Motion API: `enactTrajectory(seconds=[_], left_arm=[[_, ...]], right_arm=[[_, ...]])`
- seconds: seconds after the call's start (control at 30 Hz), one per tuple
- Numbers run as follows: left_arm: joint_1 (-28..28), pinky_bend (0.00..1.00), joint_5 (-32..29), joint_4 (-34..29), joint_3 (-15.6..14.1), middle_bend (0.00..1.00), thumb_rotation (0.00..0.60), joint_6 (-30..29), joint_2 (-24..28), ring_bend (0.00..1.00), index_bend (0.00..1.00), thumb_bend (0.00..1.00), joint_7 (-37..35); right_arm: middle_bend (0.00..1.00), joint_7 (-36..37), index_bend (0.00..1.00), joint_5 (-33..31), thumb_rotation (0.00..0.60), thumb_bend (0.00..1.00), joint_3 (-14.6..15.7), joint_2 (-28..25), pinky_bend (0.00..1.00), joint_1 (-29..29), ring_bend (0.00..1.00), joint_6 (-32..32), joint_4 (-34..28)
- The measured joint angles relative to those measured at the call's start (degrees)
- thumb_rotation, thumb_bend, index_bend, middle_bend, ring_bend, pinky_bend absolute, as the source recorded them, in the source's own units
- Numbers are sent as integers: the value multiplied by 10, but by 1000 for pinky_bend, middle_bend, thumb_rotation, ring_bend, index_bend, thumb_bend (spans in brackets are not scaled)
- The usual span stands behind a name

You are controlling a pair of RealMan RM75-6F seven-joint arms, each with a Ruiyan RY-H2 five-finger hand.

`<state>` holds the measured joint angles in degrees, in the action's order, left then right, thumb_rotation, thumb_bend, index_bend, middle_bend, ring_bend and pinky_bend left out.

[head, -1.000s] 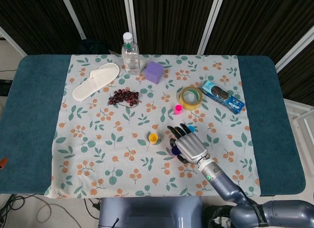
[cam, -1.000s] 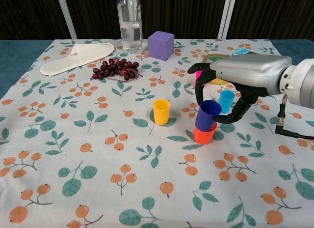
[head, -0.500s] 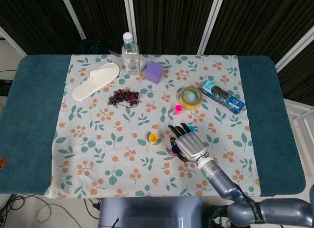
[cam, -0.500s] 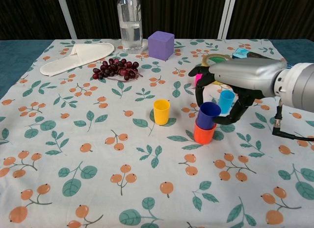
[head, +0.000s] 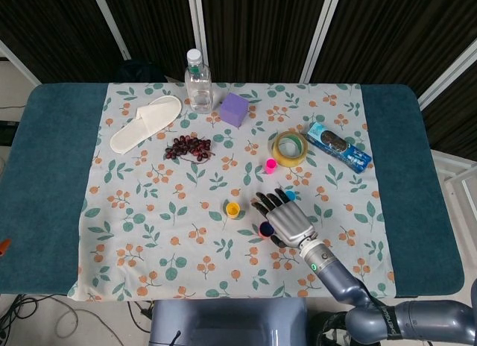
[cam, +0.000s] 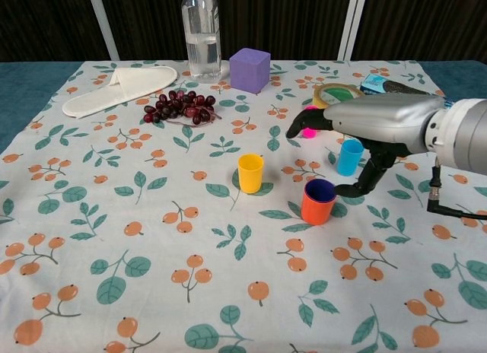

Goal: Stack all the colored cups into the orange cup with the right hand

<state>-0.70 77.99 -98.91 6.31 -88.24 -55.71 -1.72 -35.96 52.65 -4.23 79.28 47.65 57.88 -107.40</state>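
The orange cup [cam: 316, 207] stands on the cloth with the dark purple cup [cam: 319, 190] sunk inside it, only its rim showing. My right hand [cam: 365, 128] hovers just above and to the right of that stack, fingers spread, holding nothing. In the head view the right hand [head: 282, 215] covers part of the stack [head: 264, 229]. A yellow cup [cam: 250, 173] stands to the stack's left, a light blue cup [cam: 350, 157] just behind it, and a pink cup [cam: 310, 130] farther back, partly hidden by the fingers. The left hand is in neither view.
At the back stand a water bottle [cam: 202, 33] and a purple block [cam: 250, 69]. A white slipper [cam: 118, 89] and grapes [cam: 179, 106] lie at the back left. A tape roll [head: 289, 148] and a blue biscuit packet [head: 338, 146] lie at the back right.
The purple cup has dropped from sitting high on the orange cup to fully nested in it. My right hand has let go of it and spread its fingers.
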Motion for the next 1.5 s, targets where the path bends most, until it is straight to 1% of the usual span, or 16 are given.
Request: enactTrajectory(seconds=[0.1,0.3,0.47,0.67,0.87,1.07,1.5], left_arm=[[0,781,-2,1,0,974,600,1,0,878,365,116,0],[-1,782,-2,0,0,974,600,4,-1,878,364,115,2],[-2,781,-5,1,1,974,600,5,-1,878,365,116,1],[-1,782,-10,5,3,974,600,5,1,878,365,116,-6],[-2,781,-13,10,4,974,600,10,2,878,365,116,-14],[0,781,-16,13,6,974,600,10,5,878,365,116,-27],[0,781,-16,15,7,974,600,11,6,878,365,116,-31]], right_arm=[[0,-1,218,-1,600,393,-12,3,38,4,112,6,-2],[0,-10,259,-12,600,393,-39,32,38,21,112,18,14],[0,-36,278,-64,600,393,-61,66,38,53,112,12,43],[0,-68,291,-119,600,393,-76,118,38,92,112,5,93],[0,-78,315,-152,600,393,-82,151,38,110,112,1,136],[0,-83,337,-164,600,394,-77,174,38,120,112,-2,164],[0,-75,370,-163,600,394,-72,186,41,123,124,-4,181]])
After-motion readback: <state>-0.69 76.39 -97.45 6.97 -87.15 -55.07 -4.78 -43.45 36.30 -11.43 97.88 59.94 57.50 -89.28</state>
